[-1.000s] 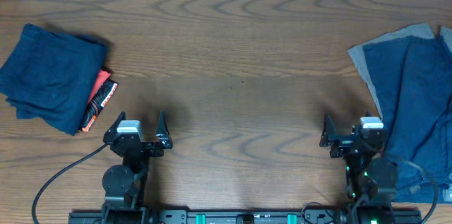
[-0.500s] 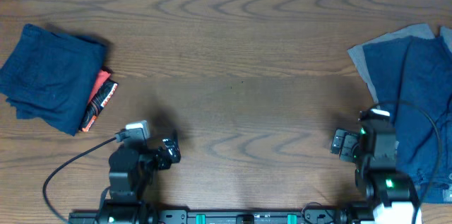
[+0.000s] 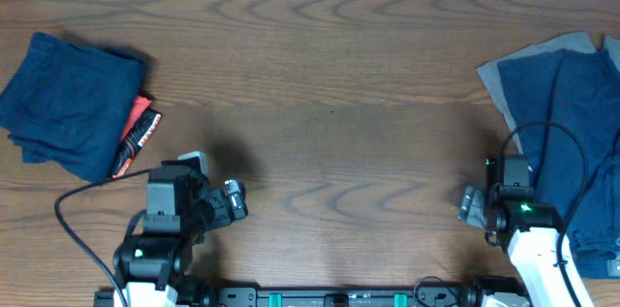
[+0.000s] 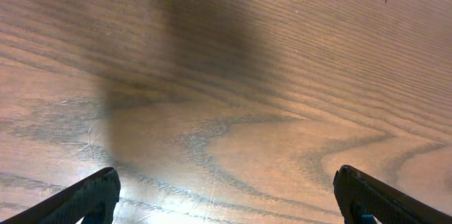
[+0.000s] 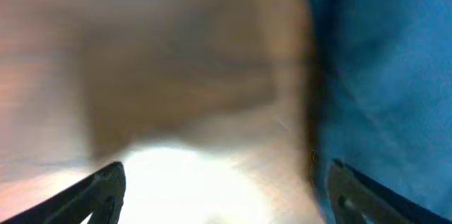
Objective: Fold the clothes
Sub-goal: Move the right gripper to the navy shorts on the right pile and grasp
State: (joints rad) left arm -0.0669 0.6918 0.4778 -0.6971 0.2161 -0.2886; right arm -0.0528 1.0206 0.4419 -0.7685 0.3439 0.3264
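Note:
A folded navy garment (image 3: pixel 68 104) lies at the far left of the table. A loose pile of navy clothes (image 3: pixel 572 123) sits at the right edge, and it fills the right side of the blurred right wrist view (image 5: pixel 381 54). My left gripper (image 3: pixel 235 200) is open over bare wood, with nothing between its fingertips (image 4: pixel 92 196). My right gripper (image 3: pixel 472 207) is open just left of the pile's near edge. Its midpoint (image 5: pixel 226 192) is over wood, and its right fingertip (image 5: pixel 360 196) is at the blue cloth's border.
A red-orange item (image 3: pixel 136 138) pokes out beside the folded garment. A grey garment (image 3: pixel 499 79) lies under the right pile, showing along its left side. Cables trail from both arm bases near the front edge of the wooden table (image 3: pixel 329 75).
Both arms have left their low, forward-facing pose and turned. The right arm has shifted right toward the navy pile. The left arm has swung slightly, its gripper now over bare wood. The clothes have not moved.

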